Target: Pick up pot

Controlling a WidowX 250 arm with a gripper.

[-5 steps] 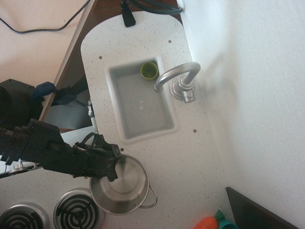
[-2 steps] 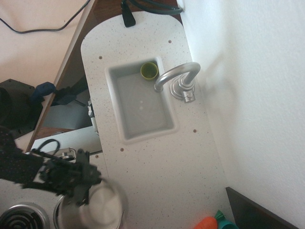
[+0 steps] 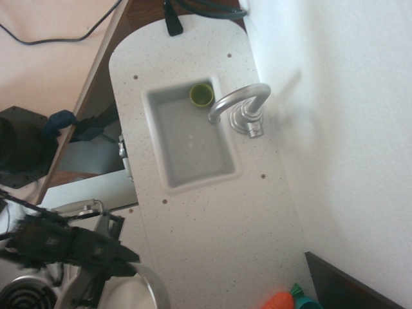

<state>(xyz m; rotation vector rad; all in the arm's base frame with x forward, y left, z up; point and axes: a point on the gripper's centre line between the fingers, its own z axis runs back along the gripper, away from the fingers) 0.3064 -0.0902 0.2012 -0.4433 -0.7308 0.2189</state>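
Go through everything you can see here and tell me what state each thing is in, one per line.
pot: at the bottom edge, partly out of frame, blurred, under the arm
gripper: at the pot's rim, too blurred to tell open or shut
green cup: upright, in the sink's far corner
sink: holds only the cup
faucet: spout over the sink, no water visible
stove burner: not glowing

The arm is matte black throughout, a blocky, angular body blurred at the lower left. Thin black cables loop alongside it. Its end effector [image 3: 96,283] is black too, made of narrow struts, too smeared to tell how its jaws stand.
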